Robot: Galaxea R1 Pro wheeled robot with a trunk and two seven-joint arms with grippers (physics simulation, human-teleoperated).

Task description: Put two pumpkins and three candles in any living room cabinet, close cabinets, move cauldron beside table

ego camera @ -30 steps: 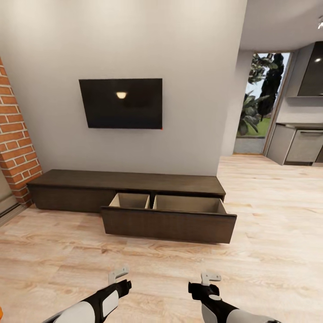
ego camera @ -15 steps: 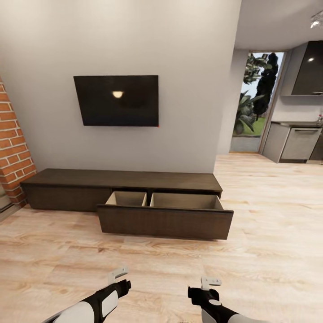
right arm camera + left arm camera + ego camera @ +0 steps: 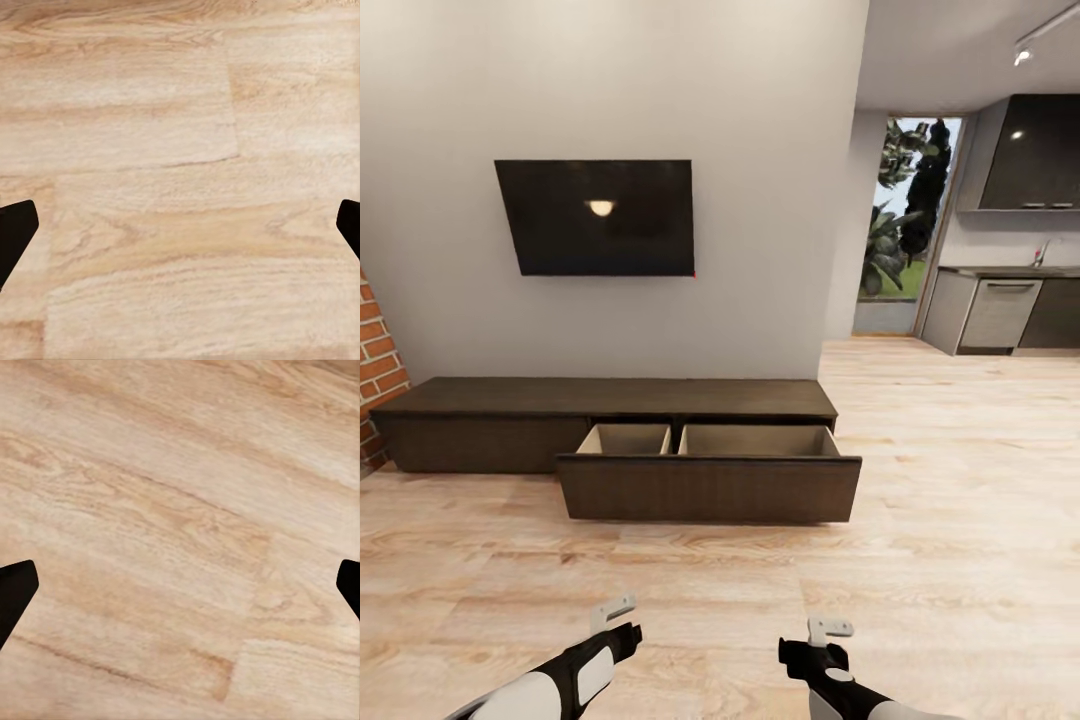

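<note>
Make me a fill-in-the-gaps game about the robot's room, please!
1. The wide drawer of the long dark cabinet is pulled ____.
2. On the wall above the cabinet hangs a black ____.
3. The left pincer and the right pincer both hang over the wooden ____.
4. Both pincers are holding ____.

Missing words: open; TV; floor; nothing

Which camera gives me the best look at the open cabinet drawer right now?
The head view. It shows the cabinet whole, its drawer pulled out, with the visible part of its pale inside bare. Both wrist views look down at floor planks between open fingertips, with nothing of the drawer.
</note>
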